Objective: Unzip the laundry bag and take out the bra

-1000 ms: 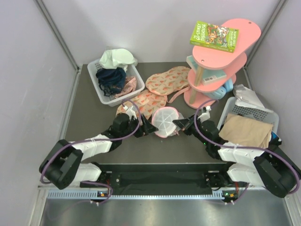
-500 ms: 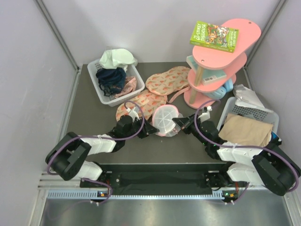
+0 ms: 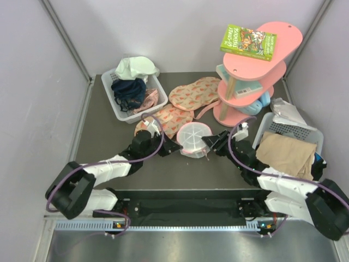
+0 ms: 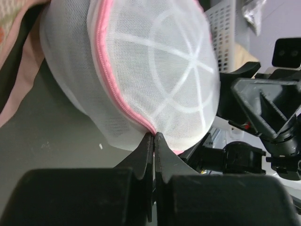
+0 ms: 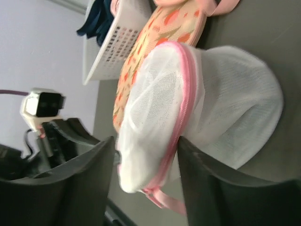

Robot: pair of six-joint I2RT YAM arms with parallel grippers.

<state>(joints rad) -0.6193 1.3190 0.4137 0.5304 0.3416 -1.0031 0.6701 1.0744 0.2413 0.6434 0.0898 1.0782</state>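
Observation:
The laundry bag, a round white mesh dome with pink zip trim, lies between my two grippers at the middle of the table. From the left, my left gripper is shut on its pink zip edge; in the left wrist view the fingertips pinch the trim under the dome. On the bag's right side, my right gripper stands open. In the right wrist view its fingers straddle the bag's rim, the gripper not clamped, and a pink loop hangs below. The bra is hidden.
A white basket with navy and pale cloth stands back left. Pink fruit-print fabric pieces lie behind the bag. A pink tiered shelf with a green book stands back right. A second basket holding tan cloth is at right.
My left gripper has closed on the bag's zip edge. My right gripper has opened off the bag. The bag has settled from tilted to flatter on the table.

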